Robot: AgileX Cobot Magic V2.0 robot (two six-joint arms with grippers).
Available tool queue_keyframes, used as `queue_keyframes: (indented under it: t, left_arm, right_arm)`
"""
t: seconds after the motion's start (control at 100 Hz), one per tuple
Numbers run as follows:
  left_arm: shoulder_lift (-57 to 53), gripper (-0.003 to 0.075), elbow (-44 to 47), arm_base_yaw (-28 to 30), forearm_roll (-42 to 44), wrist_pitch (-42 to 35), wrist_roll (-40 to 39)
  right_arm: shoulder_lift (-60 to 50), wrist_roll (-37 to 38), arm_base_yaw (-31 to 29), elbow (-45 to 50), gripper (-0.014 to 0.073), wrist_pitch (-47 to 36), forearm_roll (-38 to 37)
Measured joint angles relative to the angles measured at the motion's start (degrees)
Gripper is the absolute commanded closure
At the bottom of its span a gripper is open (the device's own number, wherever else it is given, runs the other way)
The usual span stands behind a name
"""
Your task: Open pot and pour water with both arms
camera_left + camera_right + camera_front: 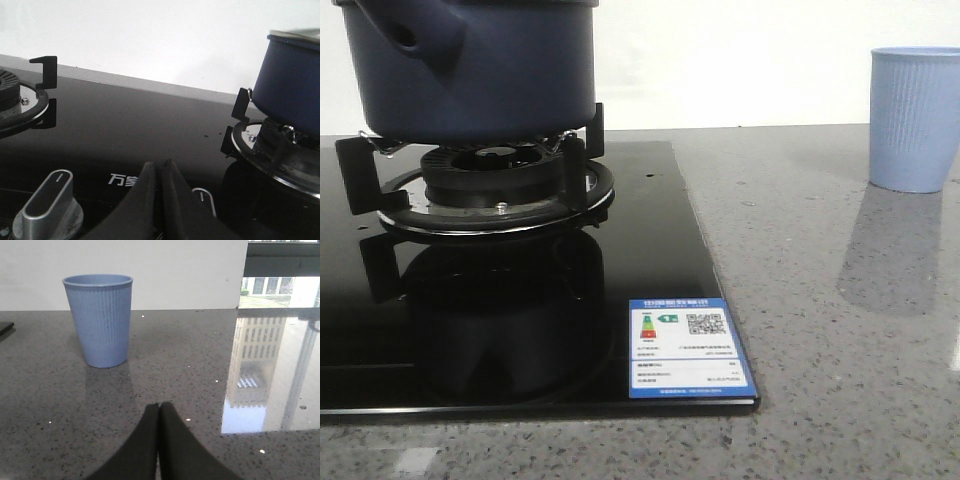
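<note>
The dark navy-blue pot [470,65] stands on the burner grate [490,185] of the black glass stove, its stubby hollow side handle [415,30] facing the camera; its top is cut off in the front view. It also shows in the left wrist view [290,90], where a pale rim or lid edge shows at its top. My left gripper [159,167] is shut and empty, low over the stove's front near the knobs, well short of the pot. My right gripper [159,409] is shut and empty over the grey counter, short of the cup. Neither gripper shows in the front view.
A light blue ribbed cup [915,118] stands upright on the grey counter at the right, also in the right wrist view [100,320]. Two silver stove knobs [47,202] sit by my left gripper. A second burner [17,95] lies beyond. A blue energy label [685,348] marks the stove's front corner.
</note>
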Motion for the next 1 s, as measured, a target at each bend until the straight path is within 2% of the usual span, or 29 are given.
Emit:
queue_keyframes:
  t: [0.17,0.43,0.53,0.65,0.85,1.0]
  left_arm:
    - [0.00,0.0739,0.00,0.00,-7.37,-1.11,0.00]
    - [0.00,0.0739,0.00,0.00,-23.05,-3.42,0.00]
    - [0.00,0.0739,-0.04,0.00,-26.59,-4.31,-0.10]
    - [0.00,0.0740,-1.39,0.00,-25.80,-2.61,-0.10]
    - [2.05,0.0739,-12.44,0.00,-14.40,7.33,0.39]
    - [9.03,0.0739,-22.98,-0.10,-12.39,15.00,8.64]
  right_arm:
    - [0.00,0.00,0.00,0.00,0.0660,-0.28,5.22]
    - [0.00,0.00,0.00,0.00,0.0660,-2.56,26.37]
    - [0.00,0.00,0.00,0.00,0.0659,-2.66,30.42]
    - [0.00,-0.69,0.00,-0.74,0.0659,-0.29,31.15]
    - [1.09,-5.95,0.00,-11.00,0.0658,10.01,25.42]
    - [8.60,-10.44,0.00,-19.93,0.0658,17.72,22.10]
